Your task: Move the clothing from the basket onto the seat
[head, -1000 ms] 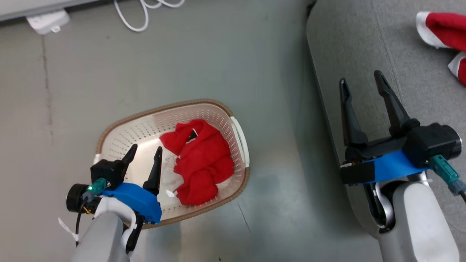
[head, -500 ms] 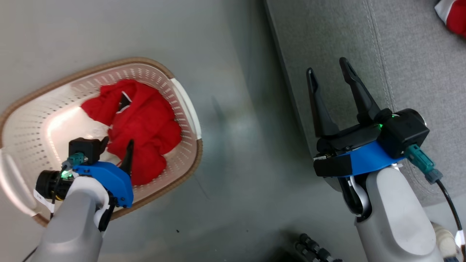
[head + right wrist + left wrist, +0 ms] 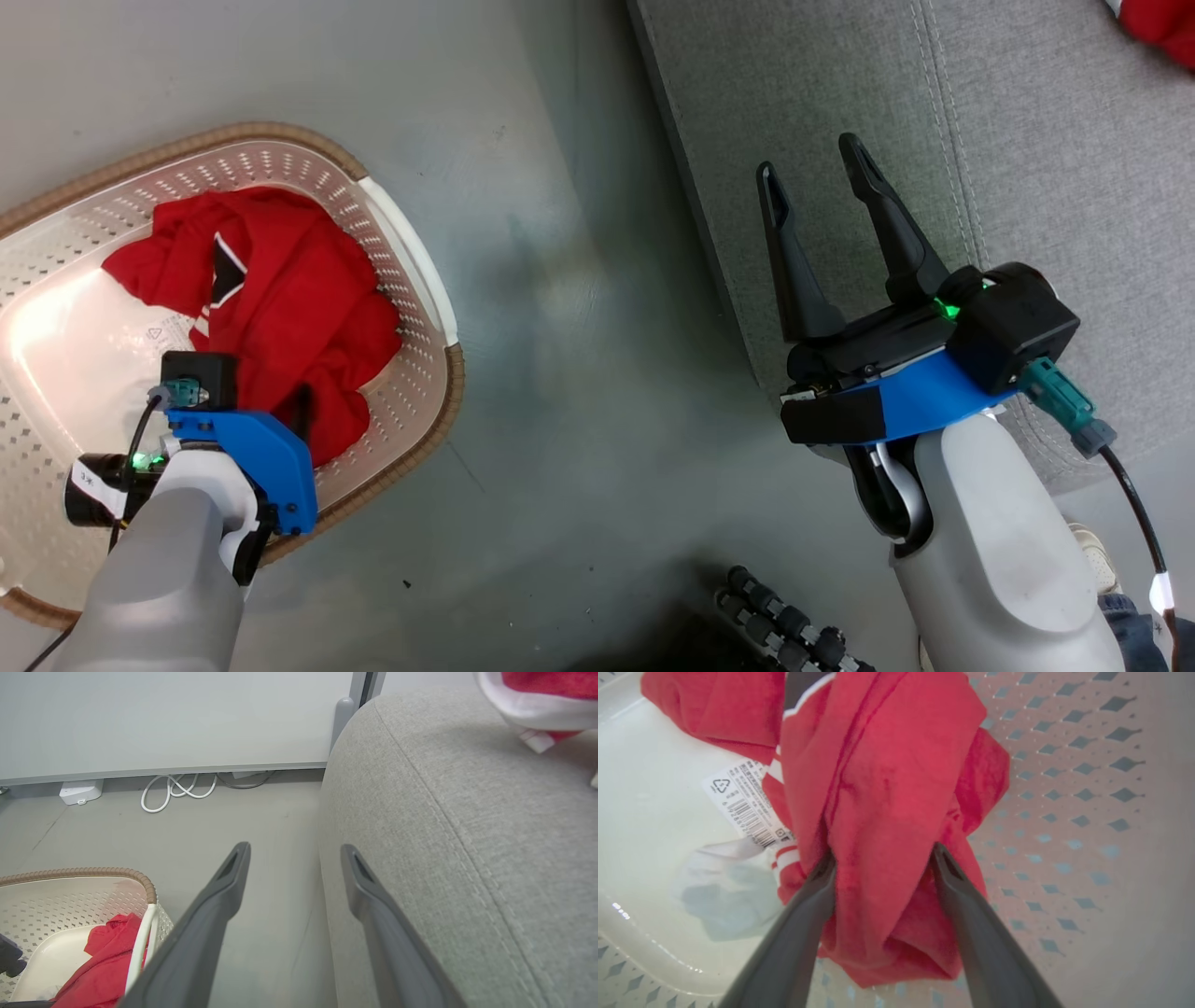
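The left gripper [image 3: 883,854] reaches down into the basket [image 3: 455,383], its jaws spread wide on either side of a thick fold of the red garment [image 3: 280,299]. Each dark finger touches the cloth, which bulges up between them without being pinched tight. The garment lies crumpled in a soft heap against the basket's perforated wall on the side nearest the seat [image 3: 1027,140]. It is bright red with a fuzzy, fleece-like surface, deep creases and a visible seam line. Narrow white stripes [image 3: 784,856] show at one edge and a pale white panel [image 3: 724,891] spreads onto the smooth basket floor. A dark triangular patch edged in white [image 3: 224,280] sits near the top of the heap. A white barcode label [image 3: 747,798] shows just beside the fabric. The right gripper [image 3: 808,154] hovers over the seat's near edge, its jaws wide apart and holding nothing. A second red garment with broad white trim [image 3: 546,686] lies on the grey seat cushion, well apart from the basket, which stands on the grey floor [image 3: 579,280].
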`<state>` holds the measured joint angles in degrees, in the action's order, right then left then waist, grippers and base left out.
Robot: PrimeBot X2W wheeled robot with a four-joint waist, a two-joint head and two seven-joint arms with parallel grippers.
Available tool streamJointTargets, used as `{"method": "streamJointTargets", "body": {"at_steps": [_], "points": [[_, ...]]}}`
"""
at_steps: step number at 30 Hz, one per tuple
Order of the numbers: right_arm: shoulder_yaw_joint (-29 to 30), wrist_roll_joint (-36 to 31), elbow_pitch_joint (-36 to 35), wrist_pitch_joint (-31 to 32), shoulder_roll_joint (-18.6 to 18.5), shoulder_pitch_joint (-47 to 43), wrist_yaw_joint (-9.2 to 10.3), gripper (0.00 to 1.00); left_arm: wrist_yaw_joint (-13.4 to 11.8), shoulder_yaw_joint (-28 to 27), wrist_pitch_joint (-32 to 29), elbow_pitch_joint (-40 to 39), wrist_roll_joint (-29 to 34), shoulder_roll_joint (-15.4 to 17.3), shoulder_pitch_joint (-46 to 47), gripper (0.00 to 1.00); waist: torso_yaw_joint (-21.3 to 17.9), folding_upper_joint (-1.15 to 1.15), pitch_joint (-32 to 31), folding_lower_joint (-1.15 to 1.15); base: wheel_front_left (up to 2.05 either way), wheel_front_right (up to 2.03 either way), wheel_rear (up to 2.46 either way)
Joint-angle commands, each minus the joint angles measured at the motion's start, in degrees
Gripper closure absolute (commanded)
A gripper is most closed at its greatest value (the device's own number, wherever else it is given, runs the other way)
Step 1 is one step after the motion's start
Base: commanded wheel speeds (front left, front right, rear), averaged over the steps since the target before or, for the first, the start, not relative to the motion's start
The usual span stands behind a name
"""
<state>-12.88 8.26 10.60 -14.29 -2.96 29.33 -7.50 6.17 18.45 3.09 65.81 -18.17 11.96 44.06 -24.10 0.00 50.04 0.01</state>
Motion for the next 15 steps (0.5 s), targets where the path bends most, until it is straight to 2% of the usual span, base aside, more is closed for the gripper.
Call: {"method": "streamJointTargets", "body": {"at_steps": [1,2,3,4,15], "points": [[-0.2,0.3,0.2,-0.4,0.1,0.8,0.02,0.00,0.0,0.1,-0.7,0.7,0.0,0.1,0.4,0.00,-0.1,0.00,0.0,-0.01,0.00,0.00,0.00],[-0.2,0.4,0.3,-0.5,0.1,0.9,0.02,0.00,0.0,0.3,-1.1,1.1,0.0,0.0,0.7,0.19,-0.1,0.00,0.0,-0.01,0.00,0.00,0.00],[-0.2,0.4,0.4,-0.5,0.1,0.9,0.02,0.00,0.0,0.5,-1.3,1.4,0.0,0.0,1.0,0.74,-0.2,0.00,0.0,-0.01,0.00,0.00,0.00],[-0.2,0.4,0.6,-0.5,0.1,1.0,0.02,0.00,0.0,0.7,-1.4,1.7,0.1,0.0,1.2,1.00,-0.2,0.00,0.0,-0.01,0.00,0.00,0.00],[0.0,-0.2,1.8,-0.8,0.1,1.3,0.02,0.00,0.5,1.9,-0.3,3.2,-0.9,-1.5,2.3,1.00,1.2,0.00,-2.0,-0.01,0.00,0.00,0.00]]}}
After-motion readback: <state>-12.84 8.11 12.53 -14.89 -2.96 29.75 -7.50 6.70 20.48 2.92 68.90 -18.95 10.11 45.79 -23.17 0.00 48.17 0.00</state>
